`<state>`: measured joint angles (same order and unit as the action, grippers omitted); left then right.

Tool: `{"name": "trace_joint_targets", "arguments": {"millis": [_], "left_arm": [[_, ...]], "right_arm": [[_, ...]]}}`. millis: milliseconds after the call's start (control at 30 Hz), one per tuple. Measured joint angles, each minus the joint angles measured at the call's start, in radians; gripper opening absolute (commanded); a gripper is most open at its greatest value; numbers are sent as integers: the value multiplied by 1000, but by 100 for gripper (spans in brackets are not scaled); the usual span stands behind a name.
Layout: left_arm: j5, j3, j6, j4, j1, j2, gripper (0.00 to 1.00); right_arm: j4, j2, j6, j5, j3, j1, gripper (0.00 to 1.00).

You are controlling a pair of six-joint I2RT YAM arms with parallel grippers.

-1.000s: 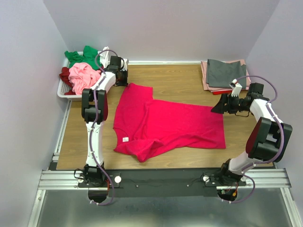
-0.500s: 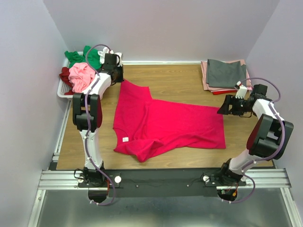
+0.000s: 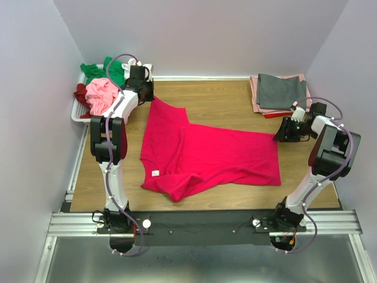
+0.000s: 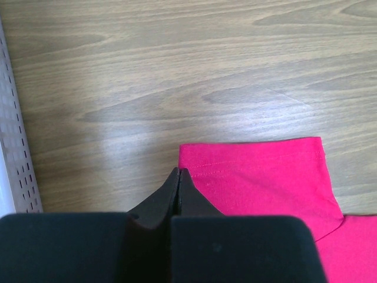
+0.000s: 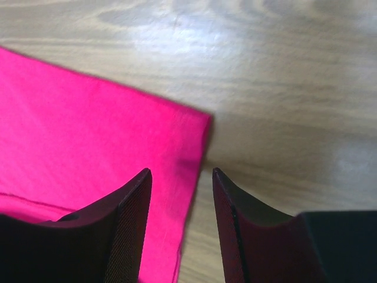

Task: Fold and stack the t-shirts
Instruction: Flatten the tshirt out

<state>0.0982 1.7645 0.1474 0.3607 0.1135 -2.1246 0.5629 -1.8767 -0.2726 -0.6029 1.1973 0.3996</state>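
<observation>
The crimson-pink t-shirt (image 3: 206, 156) lies spread on the wooden table, its near left part rumpled. My left gripper (image 3: 149, 98) is shut on the corner of the shirt's far left sleeve. In the left wrist view its tips (image 4: 178, 172) meet right at the corner of the sleeve (image 4: 259, 177). My right gripper (image 3: 277, 136) is open at the shirt's far right corner. In the right wrist view its jaws (image 5: 179, 174) straddle the edge of the shirt (image 5: 88, 141), one finger over cloth, the other over bare wood.
A white basket (image 3: 77, 114) at the back left holds green (image 3: 97, 71), light pink (image 3: 100, 94) and maroon (image 3: 80, 92) shirts. A folded stack at the back right has a grey shirt (image 3: 281, 89) on a dusty pink one (image 3: 254, 94), with red (image 3: 272, 114) beneath.
The left gripper has lifted the far left corner of the sleeve. The right gripper has come down at the shirt's far right corner.
</observation>
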Motion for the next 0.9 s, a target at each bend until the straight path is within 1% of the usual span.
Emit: {"name": "trace_joint_targets", "arguments": {"millis": [67, 133, 267, 333, 400, 500, 567, 600, 633, 667, 700, 900], "left_arm": [[4, 1, 0, 0, 0, 0, 0], [6, 1, 0, 0, 0, 0, 0], [9, 1, 0, 0, 0, 0, 0], [10, 1, 0, 0, 0, 0, 0], [11, 1, 0, 0, 0, 0, 0], [12, 1, 0, 0, 0, 0, 0], [15, 1, 0, 0, 0, 0, 0], [17, 1, 0, 0, 0, 0, 0], [20, 1, 0, 0, 0, 0, 0], [22, 1, 0, 0, 0, 0, 0], [27, 1, 0, 0, 0, 0, 0], [72, 1, 0, -7, 0, 2, 0]], "right_arm": [[-1, -22, 6, 11, 18, -3, 52], [0, -48, 14, 15, 45, -6, 49], [-5, -78, 16, 25, 82, -10, 39], [-7, -91, 18, 22, 92, -13, 36], [-10, -94, 18, 22, 94, -16, 35], [-14, -97, 17, 18, 94, -29, 29], [-16, -101, 18, 14, 94, -36, 24], [-17, -102, 18, 13, 95, -39, 19], [-17, -107, 17, 6, 96, -42, 10], [-17, -109, 18, 4, 98, -43, 7], [-17, -112, 16, 4, 99, -44, 1], [-14, -99, -1, 17, 99, -47, 0]]}}
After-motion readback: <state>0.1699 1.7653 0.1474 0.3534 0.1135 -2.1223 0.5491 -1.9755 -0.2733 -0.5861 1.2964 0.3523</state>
